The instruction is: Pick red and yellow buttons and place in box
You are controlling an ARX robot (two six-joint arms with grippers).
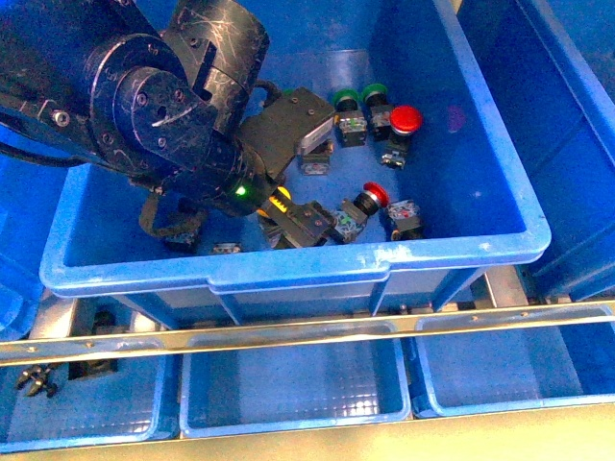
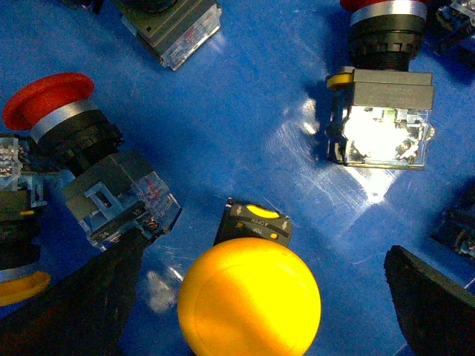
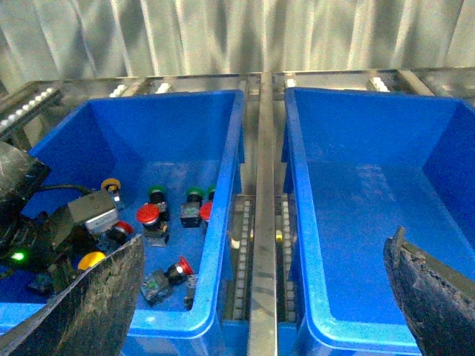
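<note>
While the left jaws hang open over a yellow button low in the centre of the left wrist view, their dark fingers stand wide to either side of its cap and touch nothing we can see, so we judge the grasp not yet made. That button rests on the floor of the source crate, the big bin filling the middle of the front view, where the left arm reaches in from the upper left. Red buttons lie right of centre there, beside green-capped switches that we leave alone. The right wrist view shows a second yellow cap at far left. The box, the deep crate on the right of that view, shows a bare floor, so we reckon nothing is delivered and every red and yellow piece is left. The right jaws are spread open too, holding nothing, at the lower corners of that view.
</note>
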